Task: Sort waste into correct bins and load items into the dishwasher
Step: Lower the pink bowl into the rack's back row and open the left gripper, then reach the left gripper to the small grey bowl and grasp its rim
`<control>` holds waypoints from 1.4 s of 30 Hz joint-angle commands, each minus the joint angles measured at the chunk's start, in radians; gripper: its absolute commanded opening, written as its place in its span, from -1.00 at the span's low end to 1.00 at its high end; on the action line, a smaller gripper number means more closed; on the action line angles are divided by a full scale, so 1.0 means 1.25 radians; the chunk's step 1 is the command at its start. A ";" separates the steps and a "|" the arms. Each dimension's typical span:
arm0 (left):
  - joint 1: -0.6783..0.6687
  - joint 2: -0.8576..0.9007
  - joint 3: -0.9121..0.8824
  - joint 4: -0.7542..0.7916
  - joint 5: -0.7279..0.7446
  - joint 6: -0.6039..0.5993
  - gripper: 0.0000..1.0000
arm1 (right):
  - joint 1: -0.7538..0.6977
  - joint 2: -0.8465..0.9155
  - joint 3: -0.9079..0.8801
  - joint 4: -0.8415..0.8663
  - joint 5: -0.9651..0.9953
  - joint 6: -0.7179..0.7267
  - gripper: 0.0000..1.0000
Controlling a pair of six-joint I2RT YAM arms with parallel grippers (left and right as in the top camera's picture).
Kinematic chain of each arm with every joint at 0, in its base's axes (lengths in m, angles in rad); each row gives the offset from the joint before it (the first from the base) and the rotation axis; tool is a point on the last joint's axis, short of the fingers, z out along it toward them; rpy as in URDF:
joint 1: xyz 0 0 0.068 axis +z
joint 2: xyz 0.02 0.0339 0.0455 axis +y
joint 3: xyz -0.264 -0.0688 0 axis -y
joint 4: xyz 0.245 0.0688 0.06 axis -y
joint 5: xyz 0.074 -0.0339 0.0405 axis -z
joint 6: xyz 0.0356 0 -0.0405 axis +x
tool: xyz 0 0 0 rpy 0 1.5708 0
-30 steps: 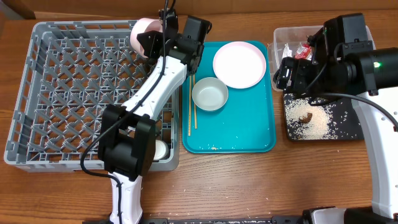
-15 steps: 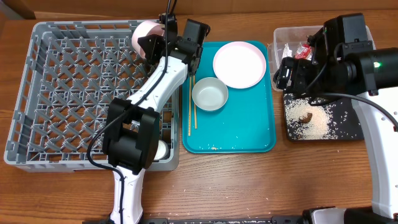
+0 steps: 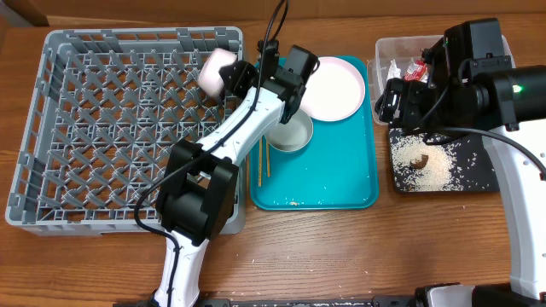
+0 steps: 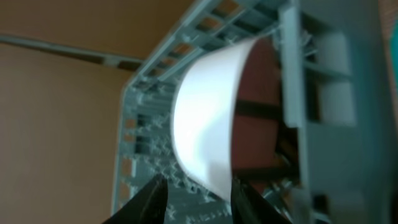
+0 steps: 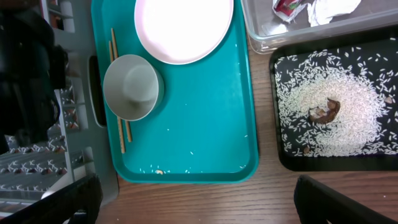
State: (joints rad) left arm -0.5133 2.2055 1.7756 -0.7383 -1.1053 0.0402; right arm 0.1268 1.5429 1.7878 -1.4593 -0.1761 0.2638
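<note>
A pale pink bowl [image 3: 215,68] lies on its side in the grey dish rack [image 3: 111,128], against the right wall. My left gripper [image 3: 239,77] is open just to its right. In the left wrist view the bowl [image 4: 208,118] ends by the right finger, unclamped between my left gripper's [image 4: 199,196] parted tips. The plate [image 3: 337,85], a second bowl [image 3: 290,135] and the chopsticks [image 3: 263,158] lie on the teal tray [image 3: 341,183]. My right gripper [image 5: 211,205] is wide open and empty, near the clear tub.
The clear tub [image 5: 298,37] holds the red-and-white wrapper [image 5: 287,6] and crumpled paper [image 5: 333,7]. The black tray [image 5: 286,158] holds rice [image 5: 360,134] and a brown lump [image 5: 324,111]. A few stray grains lie on the teal tray. My left arm crosses the rack's right wall.
My left arm has swung right and forward, carrying the pink bowl from the rack's back right corner. Its jaws, shut on the bowl before, have parted.
</note>
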 commanded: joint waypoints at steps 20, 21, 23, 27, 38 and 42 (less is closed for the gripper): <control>0.020 -0.159 0.119 -0.199 0.789 -0.157 0.41 | 0.001 -0.010 0.010 0.002 0.003 -0.002 1.00; 0.019 -0.171 0.119 -0.240 0.855 -0.201 0.42 | 0.001 -0.010 0.010 0.002 0.003 -0.002 1.00; 0.019 -0.172 0.118 -0.281 0.895 -0.242 0.43 | 0.001 -0.010 0.010 0.002 0.003 -0.002 1.00; 0.020 -0.171 0.080 -0.301 0.923 -0.245 0.44 | 0.001 -0.010 0.010 0.002 0.003 -0.002 1.00; 0.040 -0.118 0.046 -0.268 0.926 -0.209 0.46 | 0.001 -0.010 0.010 0.002 0.003 -0.002 1.00; 0.063 -0.095 0.045 -0.278 0.897 -0.316 0.42 | 0.001 -0.010 0.010 0.002 0.003 -0.003 1.00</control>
State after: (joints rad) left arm -0.4652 2.0483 1.8462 -1.0782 0.0330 -0.2550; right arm 0.1268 1.5429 1.7878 -1.4593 -0.1761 0.2642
